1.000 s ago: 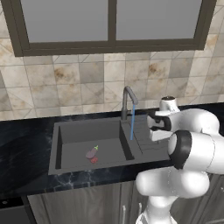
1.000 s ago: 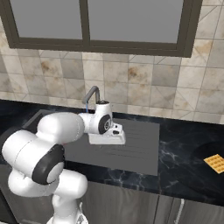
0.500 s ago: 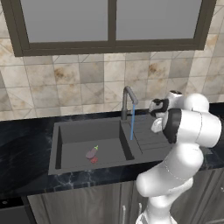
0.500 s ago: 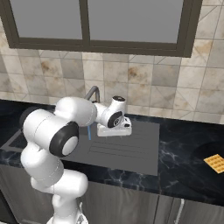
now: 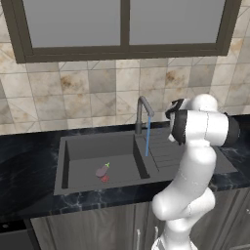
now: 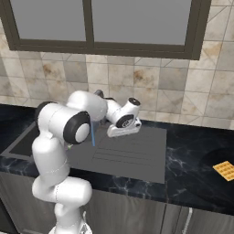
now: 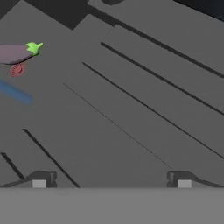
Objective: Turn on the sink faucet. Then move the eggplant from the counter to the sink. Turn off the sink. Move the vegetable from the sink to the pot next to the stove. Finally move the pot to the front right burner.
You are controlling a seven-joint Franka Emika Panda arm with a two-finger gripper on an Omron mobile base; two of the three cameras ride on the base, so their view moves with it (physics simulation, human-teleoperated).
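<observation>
The eggplant (image 5: 102, 170) lies on the floor of the sink (image 5: 73, 146), beside the red drain mark; the hand view has the eggplant (image 7: 17, 52) at its upper left. A blue stream of water runs from the spout of the sink faucet (image 5: 142, 114) onto the strip between the basin and the drainboard. My gripper (image 7: 110, 180) is open, with nothing between its fingertips (image 7: 39, 180). It hovers over the ribbed drainboard (image 6: 132, 151), to the right of the faucet. The hand (image 6: 124, 122) points down at the ribs. The pot and the stove are out of view.
Black marble counter (image 5: 29, 166) surrounds the sink. A small yellow waffle-like square (image 6: 224, 170) lies on the counter at the far right. A tiled wall and a window stand behind the faucet. My own arm hides part of the faucet in the right base view.
The arm has swung round and its elbow has risen; the hand has shifted slightly up and right over the drainboard. The eggplant has stayed in the sink and the water still runs.
</observation>
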